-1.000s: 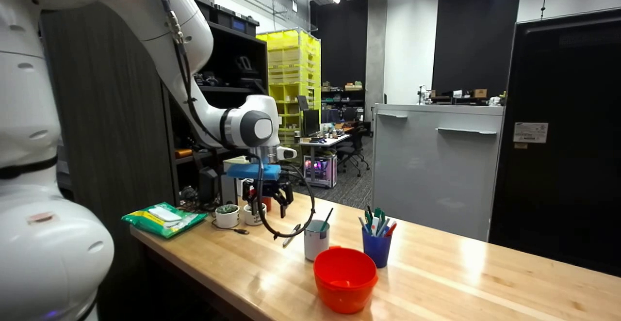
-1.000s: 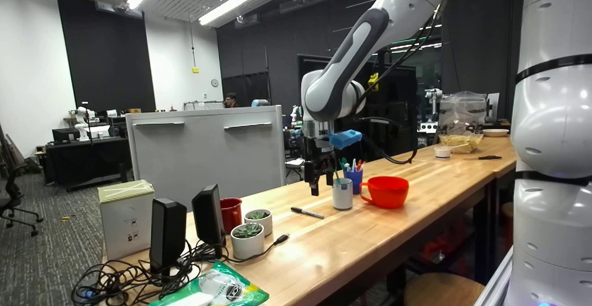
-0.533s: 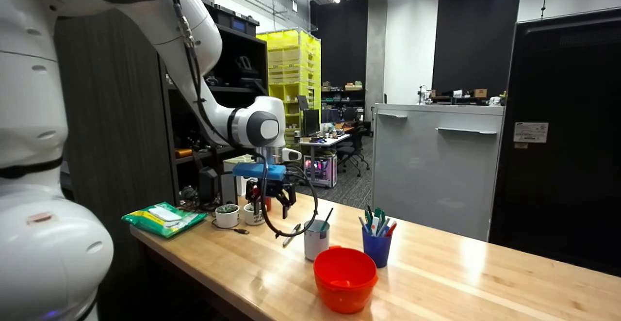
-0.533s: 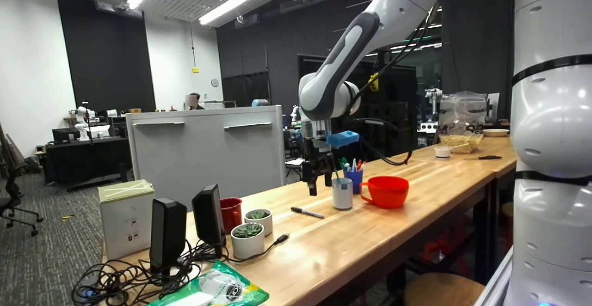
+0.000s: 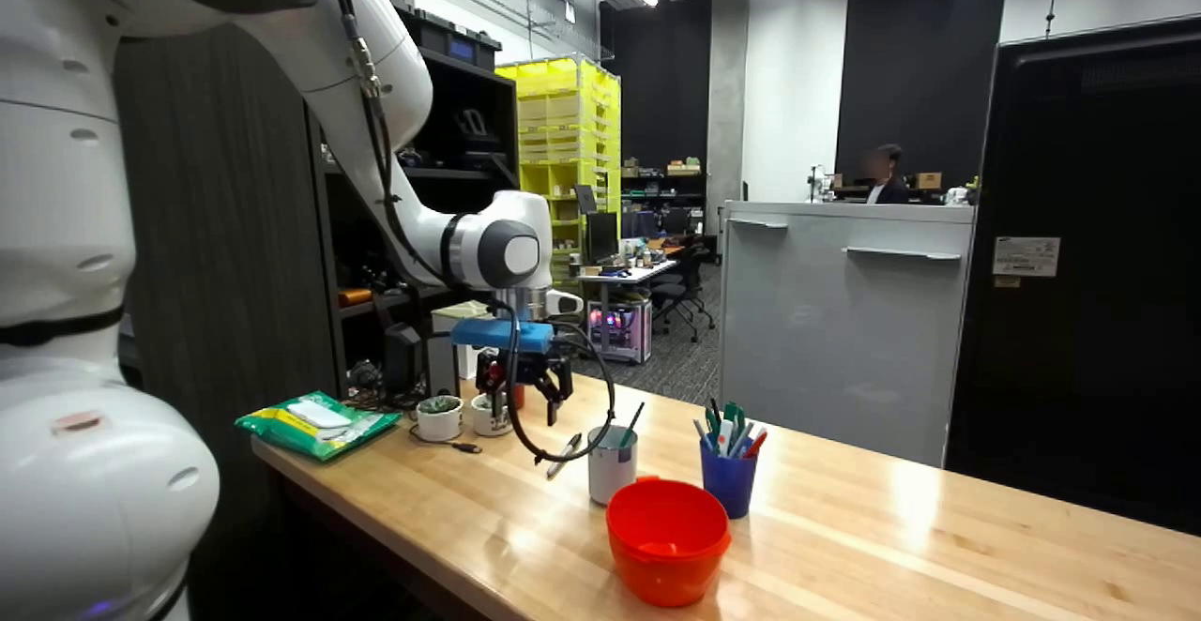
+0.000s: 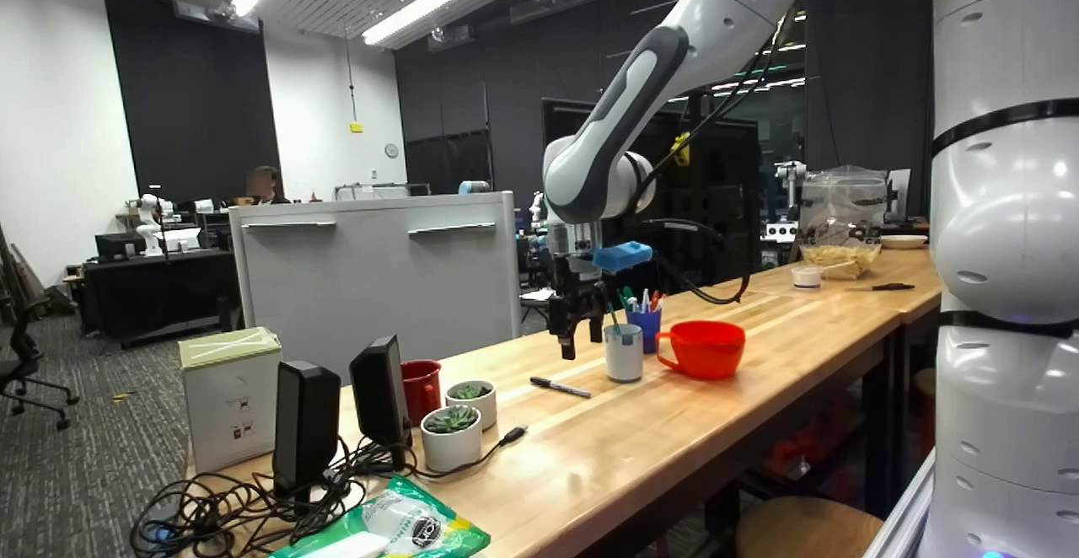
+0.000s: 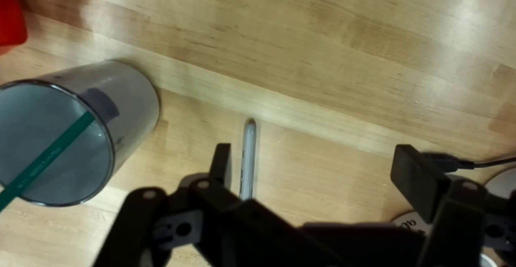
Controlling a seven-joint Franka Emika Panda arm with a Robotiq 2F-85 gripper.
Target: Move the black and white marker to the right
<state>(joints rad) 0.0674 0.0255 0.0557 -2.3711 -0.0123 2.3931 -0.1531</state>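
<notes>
In the wrist view, the table point(image 7: 322, 69) forms the background, the gripper point(image 7: 312, 158) spans the bottom with jaws wide apart, the cup point(image 7: 129, 97) stands at left, and the marker point(image 7: 248, 158) lies near centre.

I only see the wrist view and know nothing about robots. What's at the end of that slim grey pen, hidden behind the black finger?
Observer: The black cap of a slim black and white marker, seen in an exterior view.
Visitor: Is the black two-fingered gripper touching it?
Observer: No, both exterior views show the gripper hanging above the light wooden tabletop.
Visitor: What's near the white cylindrical cup holding a green stick?
Observer: A blue plastic-looking cup of colourful pens.
</notes>
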